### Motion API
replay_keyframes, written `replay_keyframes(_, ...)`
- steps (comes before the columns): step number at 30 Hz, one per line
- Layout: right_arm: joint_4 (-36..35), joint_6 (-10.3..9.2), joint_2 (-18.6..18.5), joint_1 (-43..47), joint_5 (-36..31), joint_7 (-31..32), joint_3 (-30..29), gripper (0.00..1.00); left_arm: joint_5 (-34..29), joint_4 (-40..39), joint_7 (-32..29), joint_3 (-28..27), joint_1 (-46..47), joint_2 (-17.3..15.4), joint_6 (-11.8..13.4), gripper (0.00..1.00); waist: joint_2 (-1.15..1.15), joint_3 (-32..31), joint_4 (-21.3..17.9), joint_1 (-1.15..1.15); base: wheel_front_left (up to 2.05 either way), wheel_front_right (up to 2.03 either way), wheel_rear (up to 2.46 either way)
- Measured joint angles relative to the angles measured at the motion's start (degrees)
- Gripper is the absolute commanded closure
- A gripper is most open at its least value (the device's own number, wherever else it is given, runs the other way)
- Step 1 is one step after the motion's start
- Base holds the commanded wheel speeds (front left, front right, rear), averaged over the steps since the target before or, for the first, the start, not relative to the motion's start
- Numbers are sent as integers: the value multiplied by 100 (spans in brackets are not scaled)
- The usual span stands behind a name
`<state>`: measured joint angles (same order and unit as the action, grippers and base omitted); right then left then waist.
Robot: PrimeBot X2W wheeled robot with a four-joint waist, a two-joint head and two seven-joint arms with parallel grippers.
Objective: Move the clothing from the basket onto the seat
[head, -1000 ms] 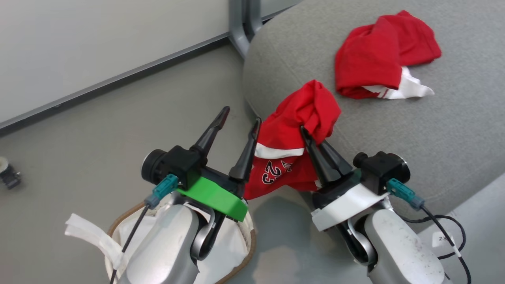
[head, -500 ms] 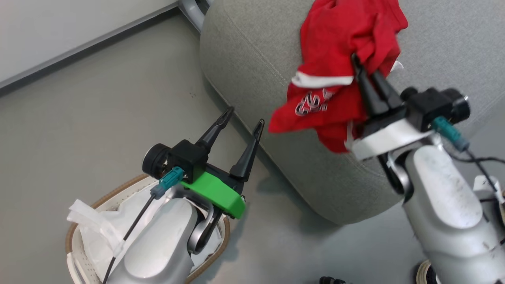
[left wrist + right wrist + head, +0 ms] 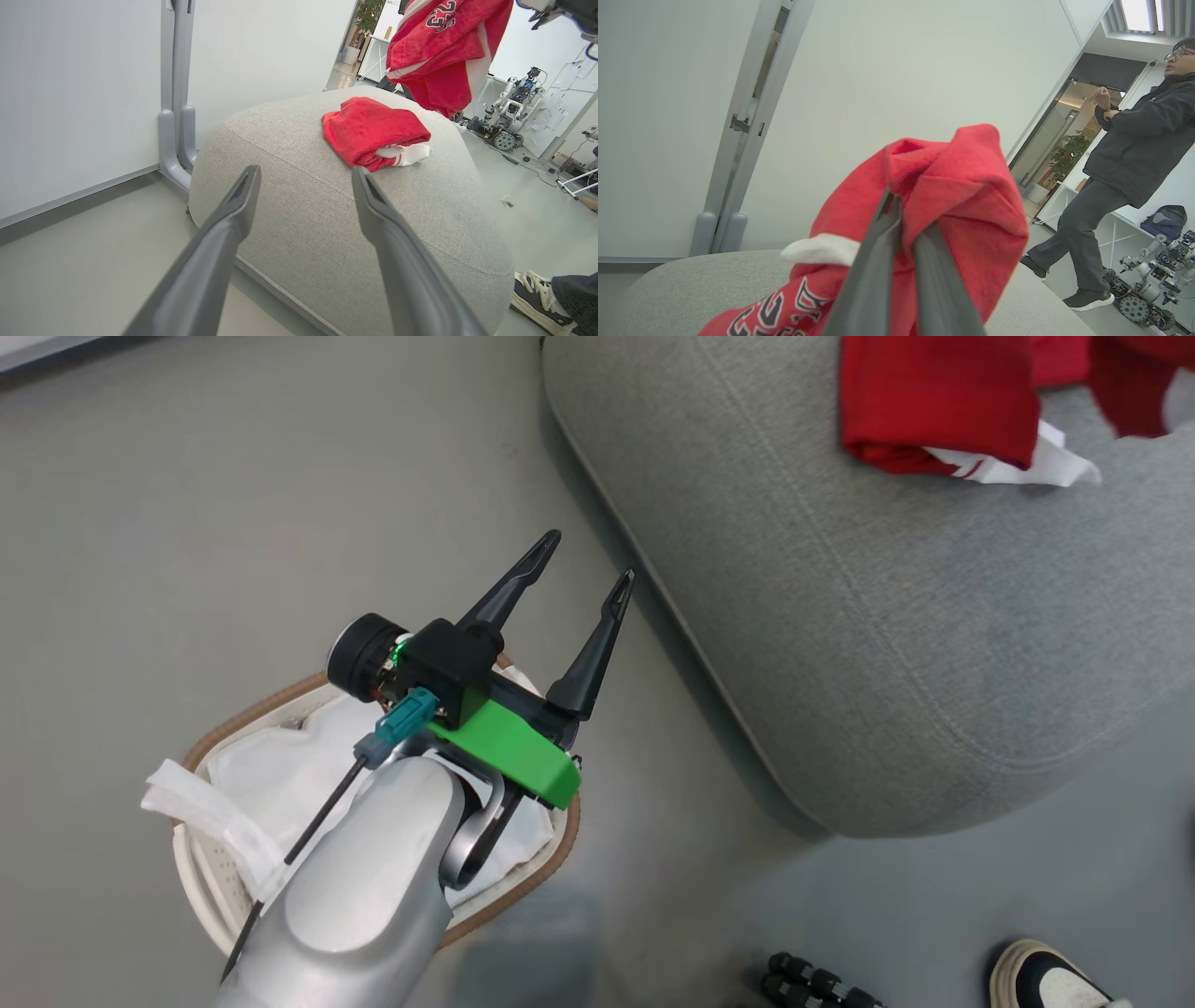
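The right claw (image 3: 903,214) clamps the numbered jersey (image 3: 957,186) above the seat (image 3: 327,233), the left claw (image 3: 306,171) gapes empty; released near the seat's rounded edge, it could slide off.

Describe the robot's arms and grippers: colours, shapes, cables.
The left forearm is glossy silver and rounded, with a bright green bracket and a black round-lensed camera at the wrist. A teal plug feeds a thin black cable. The left gripper has two long, dark, tapering fingers, slotted near the tips. The right gripper has the same dark, tapering fingers.
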<state>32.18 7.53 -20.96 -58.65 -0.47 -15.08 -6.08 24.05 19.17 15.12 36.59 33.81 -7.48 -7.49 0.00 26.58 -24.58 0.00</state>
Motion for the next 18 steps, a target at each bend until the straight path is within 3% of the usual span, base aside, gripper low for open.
replay_keyframes(4,463,0,-140,-227,-356,1,-482,100,-2,-1,0,36,137,-3,0,0,0,274,285,0,0,0,0)
replay_keyframes(7,661,0,-42,-231,-467,0,-742,100,-9,-2,0,-21,205,-10,0,0,0,469,487,0,0,0,0)
replay_keyframes(8,701,0,26,-220,-490,0,-784,84,-11,-5,0,-53,215,-15,0,0,-1,538,552,0,0,0,0)
replay_keyframes(9,717,0,93,-190,-516,0,-825,54,-10,-14,0,-67,217,-21,0,0,-1,590,601,0,0,0,0)
replay_keyframes(10,721,0,205,-136,-517,0,-894,0,-11,-21,0,-80,218,-33,0,0,0,654,659,0,0,0,0)
replay_keyframes(18,508,0,896,716,-338,0,-1308,0,-92,-92,0,-372,219,-31,0,0,-1,860,947,0,0,0,0)
